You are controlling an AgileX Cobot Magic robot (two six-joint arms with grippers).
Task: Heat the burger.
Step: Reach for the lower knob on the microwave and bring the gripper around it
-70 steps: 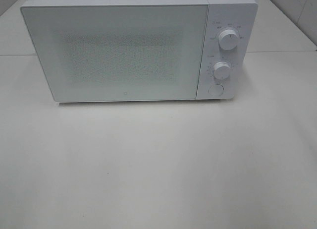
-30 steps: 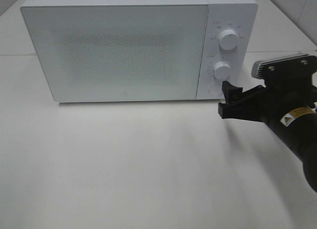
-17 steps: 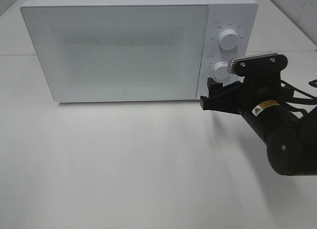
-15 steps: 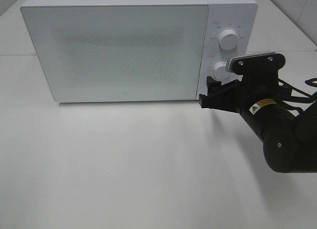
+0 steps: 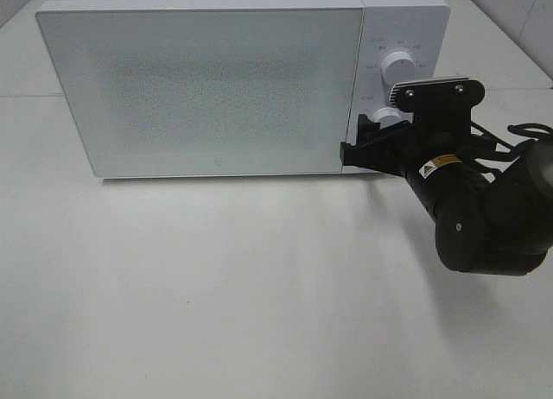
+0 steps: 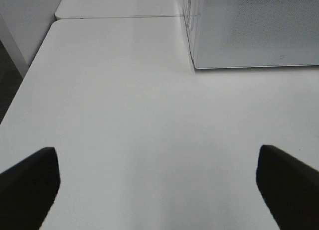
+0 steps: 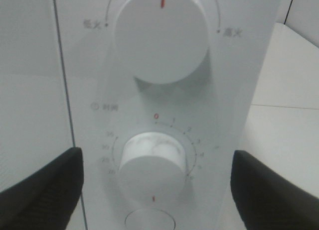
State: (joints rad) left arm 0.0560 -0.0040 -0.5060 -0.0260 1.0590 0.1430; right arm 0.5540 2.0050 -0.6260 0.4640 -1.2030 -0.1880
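Right end effector (image 5: 361, 147): positioned at the control panel of the microwave (image 5: 216, 79), level with the timer knob (image 7: 152, 163). Its fingers are spread and lie to either side of that knob in the right wrist view; contact with it cannot be confirmed. The upper knob (image 7: 160, 36) is above the timer knob and a round button (image 7: 149, 221) is just below it.

Left end effector (image 6: 159, 180): fingers spread, holding nothing, above bare bench (image 5: 216, 287) and well away from the microwave's left front corner. The right arm is far nearer to the controls.

Burger: not visible in any view. The microwave door (image 5: 207, 88) is closed and its frosted, speckled panel shows nothing behind it. Whether the burger is inside cannot be determined, so no direction, axis or appearance can be recorded.

Judgement: the coming move depends on the timer knob lying directly ahead of the right end effector, between its fingers. Closing on it and turning appears to be the step in hand.
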